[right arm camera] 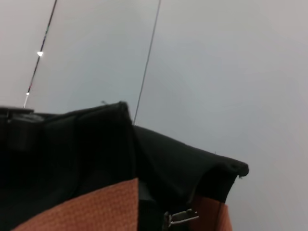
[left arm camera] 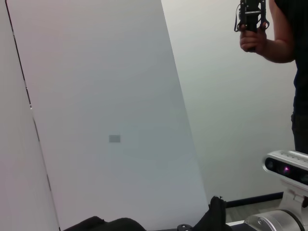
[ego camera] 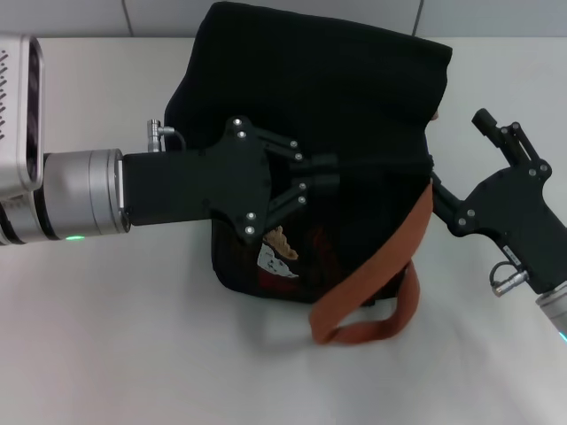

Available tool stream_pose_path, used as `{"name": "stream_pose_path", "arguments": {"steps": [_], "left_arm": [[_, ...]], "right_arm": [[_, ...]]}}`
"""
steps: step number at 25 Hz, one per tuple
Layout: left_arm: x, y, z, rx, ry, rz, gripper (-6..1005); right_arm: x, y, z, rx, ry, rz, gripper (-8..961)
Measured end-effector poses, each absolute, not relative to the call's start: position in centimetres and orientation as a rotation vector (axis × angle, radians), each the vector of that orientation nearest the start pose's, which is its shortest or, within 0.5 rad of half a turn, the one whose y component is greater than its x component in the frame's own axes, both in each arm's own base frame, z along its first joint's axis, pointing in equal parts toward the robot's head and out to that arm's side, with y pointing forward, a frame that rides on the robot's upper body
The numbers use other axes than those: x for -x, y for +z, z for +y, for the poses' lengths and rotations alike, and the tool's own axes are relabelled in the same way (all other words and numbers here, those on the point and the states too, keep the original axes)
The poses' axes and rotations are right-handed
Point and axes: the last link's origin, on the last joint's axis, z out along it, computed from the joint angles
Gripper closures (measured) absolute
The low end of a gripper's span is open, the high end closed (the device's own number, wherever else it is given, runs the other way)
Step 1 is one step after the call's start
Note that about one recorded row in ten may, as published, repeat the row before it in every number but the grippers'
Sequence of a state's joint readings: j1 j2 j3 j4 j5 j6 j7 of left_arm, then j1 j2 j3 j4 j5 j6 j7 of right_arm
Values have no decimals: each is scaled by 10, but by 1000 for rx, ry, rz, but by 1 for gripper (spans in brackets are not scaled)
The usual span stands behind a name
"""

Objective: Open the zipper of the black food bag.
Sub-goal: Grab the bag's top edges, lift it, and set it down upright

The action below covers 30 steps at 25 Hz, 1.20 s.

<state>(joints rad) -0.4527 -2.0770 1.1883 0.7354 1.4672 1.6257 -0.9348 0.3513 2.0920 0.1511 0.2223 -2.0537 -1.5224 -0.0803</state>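
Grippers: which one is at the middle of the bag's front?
The left gripper, reaching to the middle of the black food bag's front. The right gripper sits at the bag's side edge, by the orange-brown strap.

Bag: the black food bag [ego camera: 310, 97] stands on the table [ego camera: 106, 336], in front of me, midway between my two arms.
My left gripper [ego camera: 332, 173]: reaches in from my left, to the middle of the bag's front.
My right gripper [ego camera: 440, 193]: comes in from my right, at the bag's right end, touching it.
Strap [ego camera: 376, 266]: hangs down the bag's front right corner and loops onto the table before it.
Zipper pull [right arm camera: 180, 217]: at the bag's end, between the strap ends, just before my right wrist.
Wall [ego camera: 266, 16]: behind the table and bag.
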Motion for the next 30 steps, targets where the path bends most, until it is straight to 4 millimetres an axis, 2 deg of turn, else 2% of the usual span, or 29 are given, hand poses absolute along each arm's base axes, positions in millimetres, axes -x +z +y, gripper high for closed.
{"name": "stream_pose_path", "arguments": {"steps": [5,9,10,12,14,16,17,20,21,25,30], "left_arm": [[196,-19,305,2744,-1024,219,910],[197,-19,305,2742,-1022,218,910],[197,-19,305,2741,-1021,218,910],[197,-19,306,2741,-1021,218,910],[196,-20,306,2741,-1022,218,910],[196,-20,306,2742,-1022,220,910],[195,-20,306,2743,-1023,221,910],[194,-21,306,2748,-1028,224,910],[194,-22,306,2748,-1029,224,910],[193,-22,306,2744,-1039,220,910],[193,-22,306,2738,-1048,216,910]], "right_arm": [[-280,-61,245,1888,853,71,142],[-291,-42,245,1891,967,183,152],[-299,-27,249,1923,1049,275,155],[-300,-22,252,1937,1092,323,160],[-304,-10,257,1983,1178,453,166],[-307,5,267,2064,1286,691,171],[-307,5,267,2064,1286,691,173],[-304,20,284,2183,1363,1080,181],[-304,20,284,2183,1363,1080,184],[-295,24,289,2281,1391,1256,194],[-285,18,295,2339,1379,1355,208]]}}
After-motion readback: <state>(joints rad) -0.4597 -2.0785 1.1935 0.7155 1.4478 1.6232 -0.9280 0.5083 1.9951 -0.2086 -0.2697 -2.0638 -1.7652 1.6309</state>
